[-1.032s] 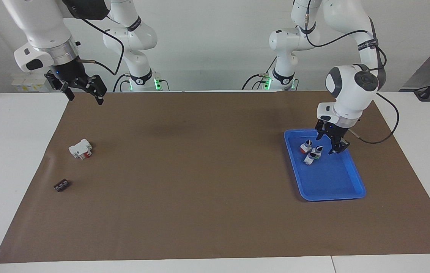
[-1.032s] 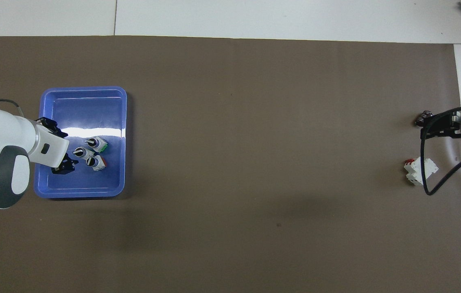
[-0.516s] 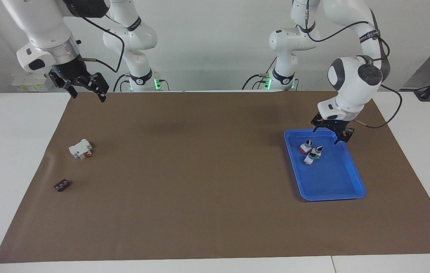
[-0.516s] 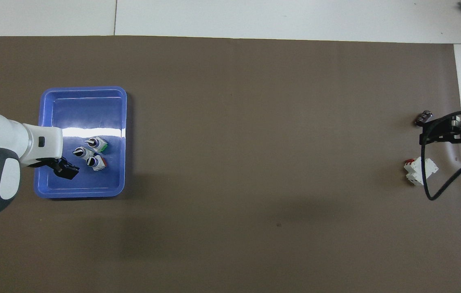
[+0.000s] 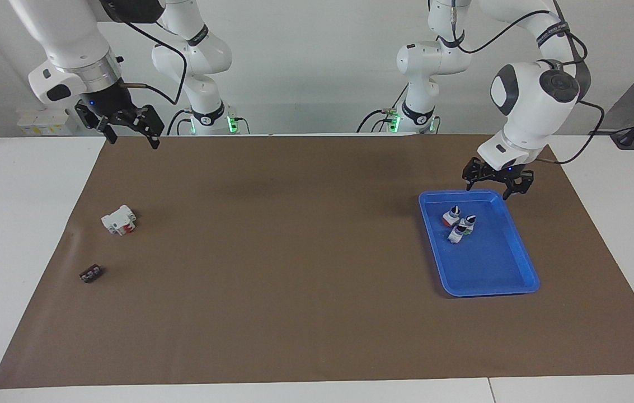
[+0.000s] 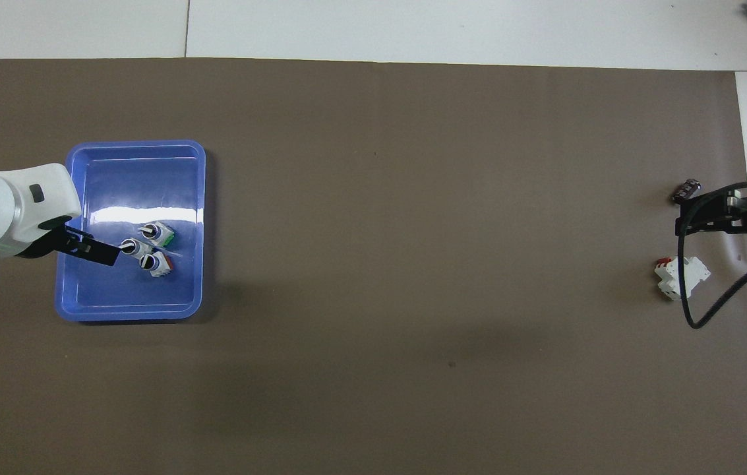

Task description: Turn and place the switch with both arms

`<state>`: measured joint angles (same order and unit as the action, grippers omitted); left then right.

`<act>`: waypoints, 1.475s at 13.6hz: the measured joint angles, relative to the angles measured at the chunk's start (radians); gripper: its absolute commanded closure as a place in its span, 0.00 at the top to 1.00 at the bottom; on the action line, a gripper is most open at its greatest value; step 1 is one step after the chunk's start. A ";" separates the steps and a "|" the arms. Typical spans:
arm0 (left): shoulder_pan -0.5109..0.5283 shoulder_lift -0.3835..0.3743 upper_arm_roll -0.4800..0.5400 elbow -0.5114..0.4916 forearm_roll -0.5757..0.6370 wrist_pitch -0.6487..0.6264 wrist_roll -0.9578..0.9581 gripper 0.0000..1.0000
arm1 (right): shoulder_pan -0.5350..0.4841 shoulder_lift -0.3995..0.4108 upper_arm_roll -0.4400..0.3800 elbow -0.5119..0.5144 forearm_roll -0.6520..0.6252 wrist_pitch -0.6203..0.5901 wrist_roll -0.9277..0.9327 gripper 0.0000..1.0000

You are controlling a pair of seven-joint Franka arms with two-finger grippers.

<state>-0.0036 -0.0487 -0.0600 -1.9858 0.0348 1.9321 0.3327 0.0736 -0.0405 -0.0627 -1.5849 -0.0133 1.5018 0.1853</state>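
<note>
Overhead view gives me the switch (image 6: 157,233), white-grey with green base and black knob, in the blue tray (image 6: 76,300), touching two similar switches, one red-based (image 6: 155,263). My left gripper (image 5: 497,186), fingers spread, has risen off them since a second ago. Right gripper (image 5: 129,137), open too, waits above the white block (image 5: 119,219).

No legible text, label or number — on anything in view.
</note>
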 measured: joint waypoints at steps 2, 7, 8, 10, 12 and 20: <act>-0.021 -0.007 -0.006 0.092 0.000 -0.081 -0.078 0.99 | 0.000 0.000 0.000 0.000 0.000 0.000 0.000 1.00; -0.032 -0.005 -0.027 0.330 -0.027 -0.291 -0.206 0.99 | 0.000 0.000 0.000 0.000 0.000 0.000 0.000 1.00; -0.031 -0.004 -0.026 0.366 -0.039 -0.329 -0.214 0.99 | 0.000 0.000 0.000 0.000 0.000 0.000 0.000 1.00; -0.031 0.001 -0.023 0.414 -0.044 -0.374 -0.222 1.00 | 0.000 0.000 0.000 0.000 0.000 0.000 0.000 1.00; -0.030 0.011 -0.021 0.447 -0.047 -0.406 -0.225 1.00 | 0.000 -0.001 0.000 0.000 0.000 0.000 0.000 1.00; -0.030 0.034 -0.006 0.477 -0.051 -0.433 -0.225 1.00 | 0.000 -0.001 0.000 0.000 0.000 0.000 0.000 1.00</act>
<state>-0.0339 -0.0148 -0.0658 -1.5093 -0.0159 1.4989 0.1075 0.0736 -0.0414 -0.0627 -1.5852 -0.0133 1.5018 0.1853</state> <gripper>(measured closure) 0.000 0.000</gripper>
